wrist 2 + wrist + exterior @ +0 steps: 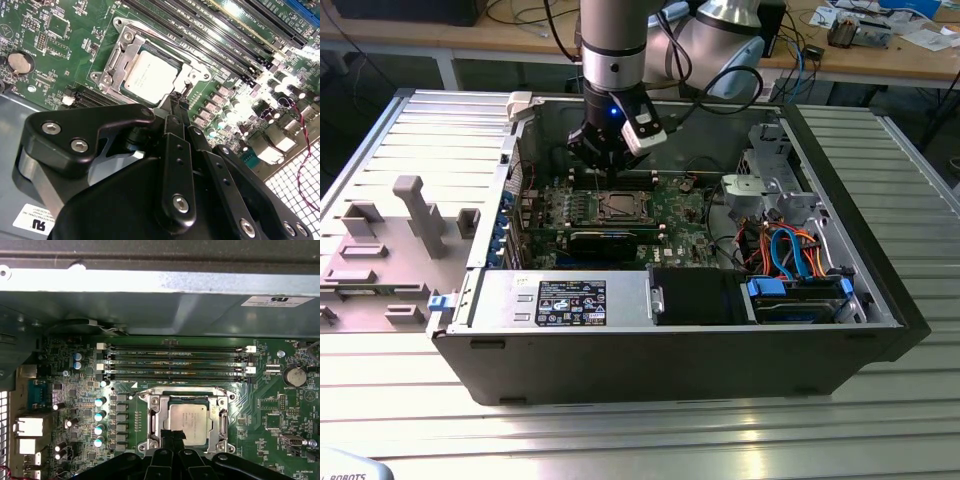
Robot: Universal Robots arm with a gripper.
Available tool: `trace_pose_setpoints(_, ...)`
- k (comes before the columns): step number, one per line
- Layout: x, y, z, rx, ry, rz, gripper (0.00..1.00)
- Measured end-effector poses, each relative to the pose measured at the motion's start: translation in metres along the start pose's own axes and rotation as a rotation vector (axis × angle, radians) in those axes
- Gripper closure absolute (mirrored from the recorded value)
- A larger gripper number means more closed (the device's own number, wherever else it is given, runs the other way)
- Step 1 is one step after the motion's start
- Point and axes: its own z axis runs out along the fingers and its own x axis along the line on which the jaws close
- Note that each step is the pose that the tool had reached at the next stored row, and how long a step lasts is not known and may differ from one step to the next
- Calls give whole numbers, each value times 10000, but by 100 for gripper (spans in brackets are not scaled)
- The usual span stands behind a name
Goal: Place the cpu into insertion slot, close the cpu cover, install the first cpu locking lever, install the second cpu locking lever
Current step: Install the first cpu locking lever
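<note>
Ribbed metal bench carries our open computer case. We see the small silver-grey square cpu seated under its thin silver frame cover. Our fingers, pinched together and seemingly holding something thin, sit at the socket's edge, so we judge lever work is in hand.

We are seeing a silver-grey tubular arm with a dark band and a small blue light near the wrist, black cables looping beside it. The gripper is showing matte black linkage plates studded with round silver screws.
</note>
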Motion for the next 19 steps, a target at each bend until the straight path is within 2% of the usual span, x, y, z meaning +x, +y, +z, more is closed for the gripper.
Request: trace_pose_setpoints(19,40,1,0,0,0,0,89)
